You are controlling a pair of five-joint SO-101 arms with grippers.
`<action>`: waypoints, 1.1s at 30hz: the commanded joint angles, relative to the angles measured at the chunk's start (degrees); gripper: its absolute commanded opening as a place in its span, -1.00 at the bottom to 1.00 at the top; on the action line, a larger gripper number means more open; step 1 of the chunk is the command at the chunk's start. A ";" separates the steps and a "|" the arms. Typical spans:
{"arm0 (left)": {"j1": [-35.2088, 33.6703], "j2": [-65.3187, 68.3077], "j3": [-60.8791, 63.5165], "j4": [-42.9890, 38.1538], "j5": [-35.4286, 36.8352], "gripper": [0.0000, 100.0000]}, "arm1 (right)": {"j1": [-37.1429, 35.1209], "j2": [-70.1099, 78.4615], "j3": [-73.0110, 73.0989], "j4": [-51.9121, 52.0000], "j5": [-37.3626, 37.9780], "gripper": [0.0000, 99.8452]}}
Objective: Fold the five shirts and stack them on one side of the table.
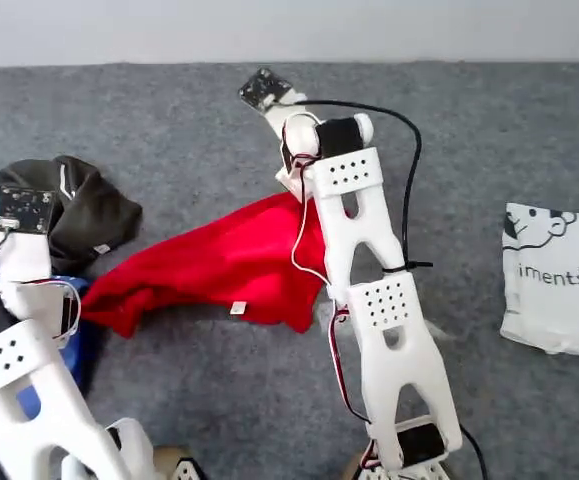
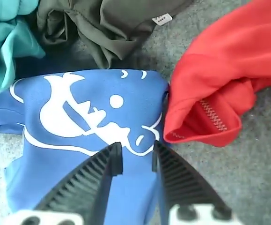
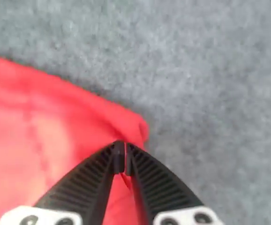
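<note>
Black ribbed fingers of my right gripper [image 3: 122, 157] are pinched closed on a corner of the red shirt [image 3: 41, 140], which lies spread across the middle of the grey bench [image 3: 210, 70]. My left gripper [image 2: 134, 157] is slightly parted over the blue shirt [image 2: 79, 117]. Beyond that, the olive shirt [image 2: 116, 28] and teal shirt [image 2: 4, 42] lie bunched. A white plastic bag sits far off on my right.

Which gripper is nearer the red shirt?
Right. The right gripper is shut on the red shirt at its edge; the left gripper is open above the blue shirt, beside the red one.
</note>
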 commanded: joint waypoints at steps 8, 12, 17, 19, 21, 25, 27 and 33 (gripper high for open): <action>0.09 -1.23 -2.24 0.09 0.00 -0.77 | -3.12 -27.74 25.58 2.68 -1.58 -0.98; 0.09 -1.23 -2.24 0.00 0.00 -0.77 | -5.41 -40.84 48.09 2.59 -1.58 -0.98; 0.09 -1.14 -2.07 -0.79 0.00 -0.77 | -8.22 -49.80 68.66 2.51 -1.58 -0.77; 0.18 -1.14 -1.80 -1.41 0.00 -0.77 | -9.80 -50.77 73.93 2.51 -1.58 -0.66; 0.18 -1.05 -1.80 -1.67 0.00 -0.77 | -11.82 -50.86 77.36 2.51 -1.58 -0.55; 0.18 -1.05 -1.80 -1.58 0.00 -0.77 | -14.90 -50.68 80.53 2.07 -1.76 -0.44; 0.18 -1.14 -1.80 -1.49 0.00 -0.77 | -15.16 -49.45 80.88 1.71 -1.85 -0.44; 0.09 -1.14 -1.80 -1.23 0.00 -0.77 | -15.34 -42.59 80.35 1.45 -3.52 -0.44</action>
